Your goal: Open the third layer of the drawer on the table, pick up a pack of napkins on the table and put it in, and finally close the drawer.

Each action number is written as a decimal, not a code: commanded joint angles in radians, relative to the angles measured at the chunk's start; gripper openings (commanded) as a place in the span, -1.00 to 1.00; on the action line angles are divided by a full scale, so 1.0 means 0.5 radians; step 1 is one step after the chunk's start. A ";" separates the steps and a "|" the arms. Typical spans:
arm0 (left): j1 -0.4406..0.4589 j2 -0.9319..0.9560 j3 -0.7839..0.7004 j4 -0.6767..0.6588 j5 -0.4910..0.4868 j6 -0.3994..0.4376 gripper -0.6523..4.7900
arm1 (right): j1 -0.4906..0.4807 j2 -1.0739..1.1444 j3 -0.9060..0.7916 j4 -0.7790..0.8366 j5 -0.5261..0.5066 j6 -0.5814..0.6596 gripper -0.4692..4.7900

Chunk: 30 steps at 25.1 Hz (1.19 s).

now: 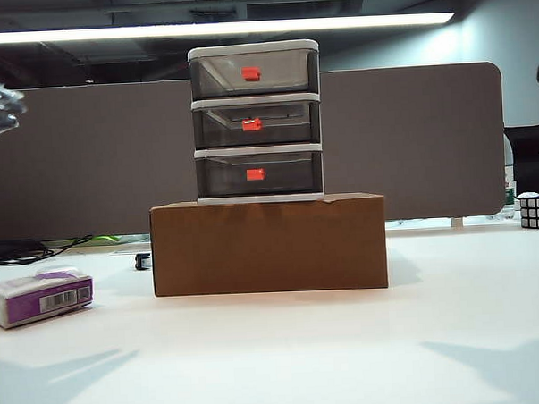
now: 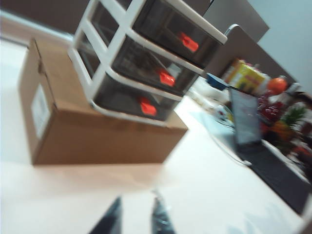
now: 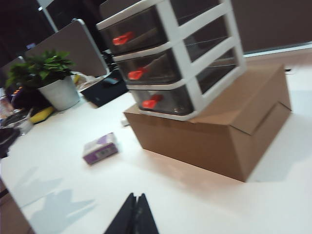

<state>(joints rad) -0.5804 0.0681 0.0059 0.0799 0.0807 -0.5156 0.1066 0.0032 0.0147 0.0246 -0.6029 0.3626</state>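
Note:
The drawer (image 1: 257,122) stands on a brown cardboard box (image 1: 269,245) at the middle of the table (image 1: 348,351), all three trays pushed in. The third layer (image 1: 291,174) is the lowest tray, with a red-orange handle (image 1: 255,174). The pack of napkins (image 1: 41,297), purple and white, lies flat on the table at the far left. My left gripper shows at the left edge of the exterior view. In the left wrist view my left gripper (image 2: 137,200) is open and empty above the table, short of the box (image 2: 97,131) and drawer (image 2: 141,58). My right gripper (image 3: 136,196) is shut, empty, facing the drawer (image 3: 170,53) and the napkins (image 3: 100,148).
A grey partition (image 1: 89,156) runs behind the table. A Rubik's cube (image 1: 538,211) sits at the far right edge and a small dark object (image 1: 143,260) beside the box. A potted plant (image 3: 51,78) and a laptop (image 2: 243,117) stand on neighbouring desks.

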 commanded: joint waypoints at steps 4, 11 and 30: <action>-0.474 0.426 0.004 0.505 -0.573 0.325 0.03 | 0.132 0.044 0.095 0.029 0.182 -0.063 -0.84; -0.539 1.148 0.031 1.138 -0.693 0.452 0.08 | 0.221 0.304 0.240 0.020 0.239 -0.194 -0.84; -0.595 2.476 0.579 1.701 -0.783 0.469 0.01 | 0.234 1.160 0.553 0.369 0.117 -0.414 -0.84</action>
<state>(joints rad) -0.8635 1.2839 0.2749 0.9245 -0.2962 -0.2882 0.2214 0.5652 0.2886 0.1478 -0.5377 0.1596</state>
